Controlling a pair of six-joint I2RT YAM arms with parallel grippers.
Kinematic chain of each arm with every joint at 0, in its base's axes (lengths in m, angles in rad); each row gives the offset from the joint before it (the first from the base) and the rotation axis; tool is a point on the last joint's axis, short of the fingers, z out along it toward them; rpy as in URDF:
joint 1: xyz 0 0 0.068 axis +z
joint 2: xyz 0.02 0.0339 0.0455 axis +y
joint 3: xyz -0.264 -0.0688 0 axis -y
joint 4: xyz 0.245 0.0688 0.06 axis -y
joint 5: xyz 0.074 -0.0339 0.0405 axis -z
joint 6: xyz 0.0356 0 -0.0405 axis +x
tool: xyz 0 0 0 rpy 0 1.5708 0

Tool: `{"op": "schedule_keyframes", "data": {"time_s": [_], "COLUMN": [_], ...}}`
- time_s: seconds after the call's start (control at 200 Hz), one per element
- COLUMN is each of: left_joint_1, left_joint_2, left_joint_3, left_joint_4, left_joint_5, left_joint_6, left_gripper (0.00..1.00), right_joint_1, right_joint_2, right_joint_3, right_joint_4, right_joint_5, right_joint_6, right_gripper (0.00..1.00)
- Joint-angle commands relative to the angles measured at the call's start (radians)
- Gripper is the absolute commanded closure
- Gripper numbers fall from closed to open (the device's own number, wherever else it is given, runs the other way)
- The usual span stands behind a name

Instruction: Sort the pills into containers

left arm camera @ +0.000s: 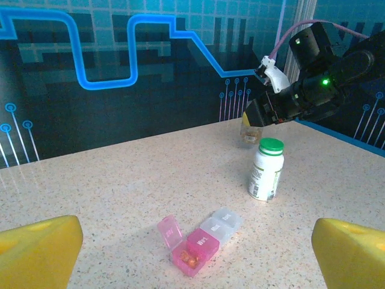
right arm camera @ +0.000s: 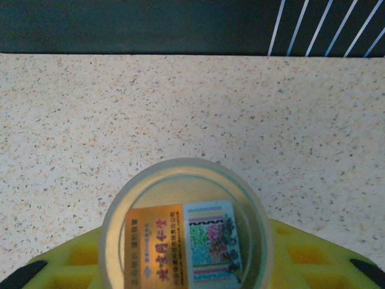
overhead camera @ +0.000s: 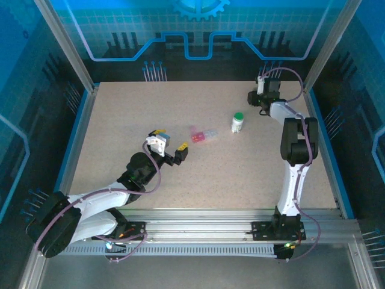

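Note:
A small pill box [left arm camera: 201,242] of pink and clear compartments lies on the table, also in the top view [overhead camera: 203,135]. Its nearest pink lid stands open over orange pills [left arm camera: 191,261]. My left gripper [overhead camera: 172,142] is open, its yellow fingers [left arm camera: 39,250] wide apart just short of the box. A white bottle with a green cap [left arm camera: 266,170] stands upright behind it [overhead camera: 238,122]. At the far right my right gripper [overhead camera: 260,97] is shut on a brownish translucent vial [left arm camera: 248,133]. The vial's closed lid [right arm camera: 186,229] sits between the yellow fingers [right arm camera: 313,256].
The speckled table [overhead camera: 120,114] is fenced by aluminium posts and blue panels on three sides. The right arm [overhead camera: 295,144] reaches up along the right edge. Free tabletop lies to the left and at the front.

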Motion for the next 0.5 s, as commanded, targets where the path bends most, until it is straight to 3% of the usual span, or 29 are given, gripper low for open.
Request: {"op": "schedule_keyframes", "data": {"time_s": [0.0,0.23,0.495], "left_joint_1": [0.006,0.006,0.006], "left_joint_2": [0.002,0.027,0.024], "left_joint_3": [-0.003,0.008,0.028], "left_joint_4": [0.001,0.003,-0.040], "left_joint_5": [-0.006,-0.010,-0.033], "left_joint_6": [-0.030,-0.052,-0.071], "left_gripper": [0.01,0.01,0.01], "right_joint_1": [-0.011,-0.015,-0.017], "right_joint_2": [0.019,0.042,0.060], "right_joint_3": [0.037,0.044,0.055], "right_joint_4": [0.013,0.002,-0.013], "right_joint_5": [-0.015,0.008,-0.037], "right_joint_6": [0.049,0.040,0.061], "right_gripper": [0.73,0.51,0.33]}}
